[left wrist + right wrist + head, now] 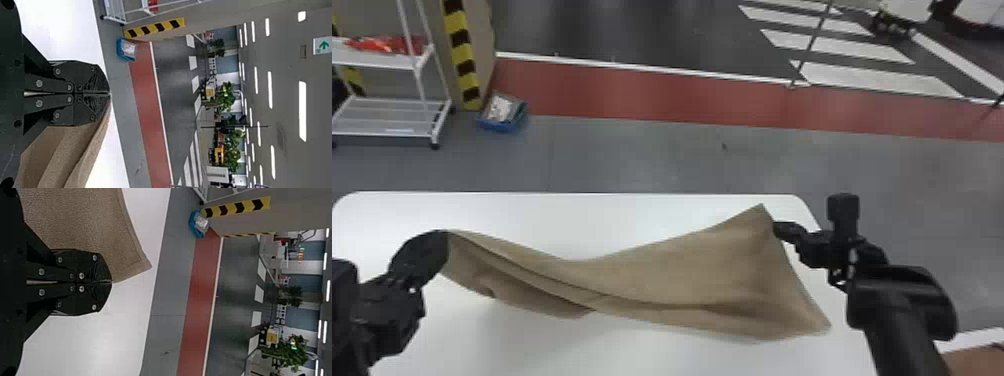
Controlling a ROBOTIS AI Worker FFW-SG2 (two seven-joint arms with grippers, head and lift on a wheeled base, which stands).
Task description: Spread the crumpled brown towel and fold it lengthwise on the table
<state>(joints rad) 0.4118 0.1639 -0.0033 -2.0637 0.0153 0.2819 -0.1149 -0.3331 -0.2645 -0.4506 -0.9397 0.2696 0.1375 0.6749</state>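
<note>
The towel (682,280) spans the surface (632,215) from side to side, broad and fairly smooth toward the robot's right, narrow and rolled into long creases toward its left. It looks partly raised, since a shadow lies under the left end. Its near right corner hangs free, pointing back toward the robot.

The left gripper (109,93) has its fingers pressed together at the towel's left end, apparently pinching the cloth there, with the folds bunched beside and below. The right gripper (110,282) is also closed, nipping the right edge just short of the far corner, whose tip pokes out past it. Gripping both ends like this probably serves to pull the far edge taut, so that the rest can drop toward the robot and open out.

Spreading seems under way and the lengthwise fold not yet made. The next move likely calls for drawing the ends evenly apart, then laying the cloth down flat. The bunched left end could stay doubled under, and the small bite on the right edge might slip if tugged hard.

Beyond the surface, a rack (387,62) and a blue box (504,126) stand on the floor (632,155).
</note>
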